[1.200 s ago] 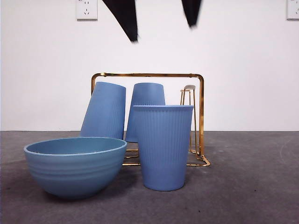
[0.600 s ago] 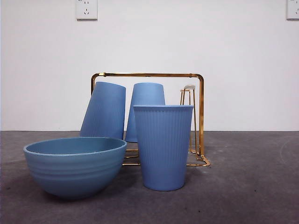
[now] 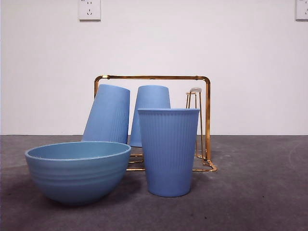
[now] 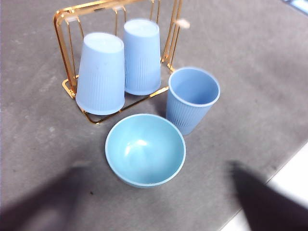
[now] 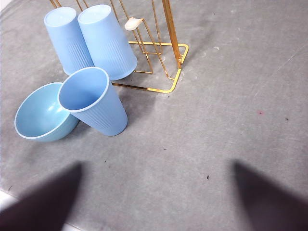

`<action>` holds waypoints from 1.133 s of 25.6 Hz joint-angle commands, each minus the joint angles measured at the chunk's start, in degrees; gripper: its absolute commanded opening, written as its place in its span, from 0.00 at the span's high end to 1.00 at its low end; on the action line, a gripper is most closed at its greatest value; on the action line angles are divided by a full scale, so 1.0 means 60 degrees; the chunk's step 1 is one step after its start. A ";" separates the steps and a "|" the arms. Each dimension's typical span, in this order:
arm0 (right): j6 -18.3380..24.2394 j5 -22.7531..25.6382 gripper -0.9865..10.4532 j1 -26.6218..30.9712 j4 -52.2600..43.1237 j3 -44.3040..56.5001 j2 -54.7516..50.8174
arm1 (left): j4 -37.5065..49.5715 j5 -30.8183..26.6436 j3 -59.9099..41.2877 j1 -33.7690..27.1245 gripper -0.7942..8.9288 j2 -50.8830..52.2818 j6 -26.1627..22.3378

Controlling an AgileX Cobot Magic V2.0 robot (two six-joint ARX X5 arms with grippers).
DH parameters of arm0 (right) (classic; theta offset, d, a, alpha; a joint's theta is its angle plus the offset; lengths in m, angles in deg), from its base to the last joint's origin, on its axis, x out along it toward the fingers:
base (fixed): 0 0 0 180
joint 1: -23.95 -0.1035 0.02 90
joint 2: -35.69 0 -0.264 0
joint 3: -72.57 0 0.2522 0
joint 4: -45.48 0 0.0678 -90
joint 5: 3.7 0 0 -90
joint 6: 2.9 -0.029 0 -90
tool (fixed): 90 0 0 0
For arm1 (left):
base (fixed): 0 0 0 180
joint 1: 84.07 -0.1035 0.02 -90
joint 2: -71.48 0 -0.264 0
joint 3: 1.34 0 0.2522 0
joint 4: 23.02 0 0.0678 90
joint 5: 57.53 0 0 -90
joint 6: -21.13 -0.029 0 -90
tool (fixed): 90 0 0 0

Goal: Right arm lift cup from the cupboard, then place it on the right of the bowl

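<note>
fingers of the right gripper spread open, empty, high above the table. cup stands upright beside the bowl, well ahead; left gripper likewise open.

Front view: low, table height, level, close to bowl and cup. Both wrist views: high, angled down, farther off. All three share bowl, cup, cupboard.

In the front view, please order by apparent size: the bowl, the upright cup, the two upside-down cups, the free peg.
1. bowl, widest, though nearest the camera.
2. upright cup.
3. The two upside-down cups on the gold rack: partly hidden, farther back, so not ranked apart.
4. free peg.
</note>
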 commanded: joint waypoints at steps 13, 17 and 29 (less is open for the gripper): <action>0.0251 0.0255 0.90 -0.0036 -0.1239 -0.0098 0.0007 | 0.0401 -0.0047 0.0058 0.0076 0.91 -0.0051 0.0339; 0.0251 0.0255 0.90 -0.0036 -0.1257 -0.0098 0.0007 | 0.0455 -0.0044 -0.0084 -0.0586 0.91 0.0178 0.0335; 0.0251 0.0255 0.90 -0.0036 -0.1275 -0.0098 0.0007 | 0.8462 0.0368 -0.6874 -0.7297 0.91 0.2430 -0.0852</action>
